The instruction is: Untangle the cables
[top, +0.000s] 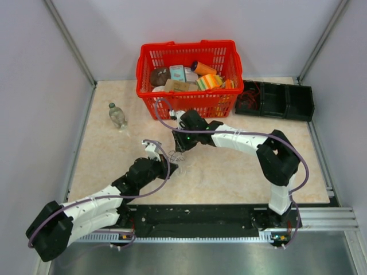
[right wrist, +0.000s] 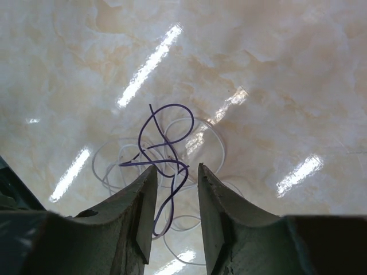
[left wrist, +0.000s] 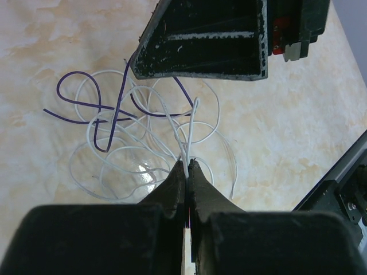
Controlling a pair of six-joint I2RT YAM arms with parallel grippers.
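Although between left fingers (left wrist: 172, 189), white cable (left wrist: 194, 120) end unseen.

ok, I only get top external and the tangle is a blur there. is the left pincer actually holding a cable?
Observer: Yes. The left pincer is shut on more than one white cable strand, right at its tips.
Operator: and the right one?
Observer: The right pincer is open. A loop of the purple cable lies between its fingers, not pinched.
Operator: are the two colours apart?
Observer: No. The purple cable crosses through the white loops lying on the table.
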